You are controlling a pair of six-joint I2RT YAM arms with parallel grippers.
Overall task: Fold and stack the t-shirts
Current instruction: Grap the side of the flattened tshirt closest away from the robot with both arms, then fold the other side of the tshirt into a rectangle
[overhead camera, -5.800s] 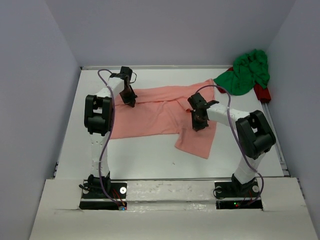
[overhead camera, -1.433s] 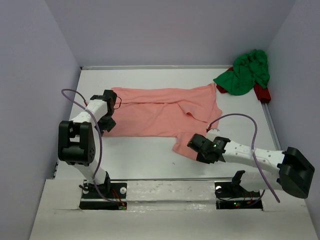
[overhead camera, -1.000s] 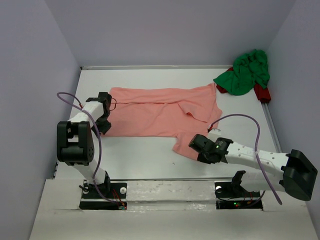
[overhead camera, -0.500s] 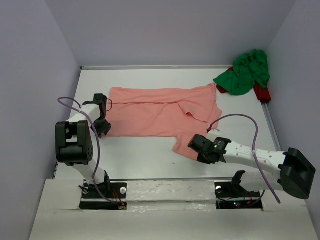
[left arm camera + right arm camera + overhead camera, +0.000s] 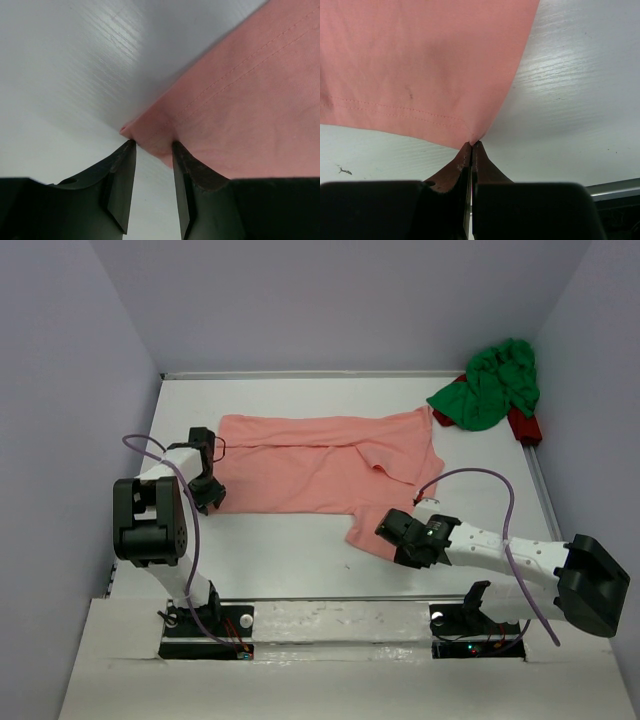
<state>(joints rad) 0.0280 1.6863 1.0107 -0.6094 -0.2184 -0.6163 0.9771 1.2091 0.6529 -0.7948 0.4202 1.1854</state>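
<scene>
While my right gripper (image 5: pixel 471 145) pinches the pink shirt (image 5: pixel 320 465) at its near-right corner, my left gripper (image 5: pixel 153 146) stands spread astride the near-left one; close fully before lifting.

No readable text, label or number shows anywhere.

Top view: left gripper (image 5: pixel 212 502) has its jaws spread apart, tips visible. Right gripper (image 5: pixel 384 540) has its jaws tucked under its own wrist, tips not visible, so contact with the salmon pink t-shirt (image 5: pixel 320 465) is unreadable from there. Red object (image 5: pixel 524 427) is mostly buried under the green t-shirt (image 5: pixel 490 385), can't ID it. Left wrist: shirt runs off top and right edges, and its corner passes behind the jaw tips, pinch unclear. Right wrist: shirt cut at top and left. Dark speck (image 5: pixel 342 171) on the surface (image 5: pixel 570 100) too small to ID.
</scene>
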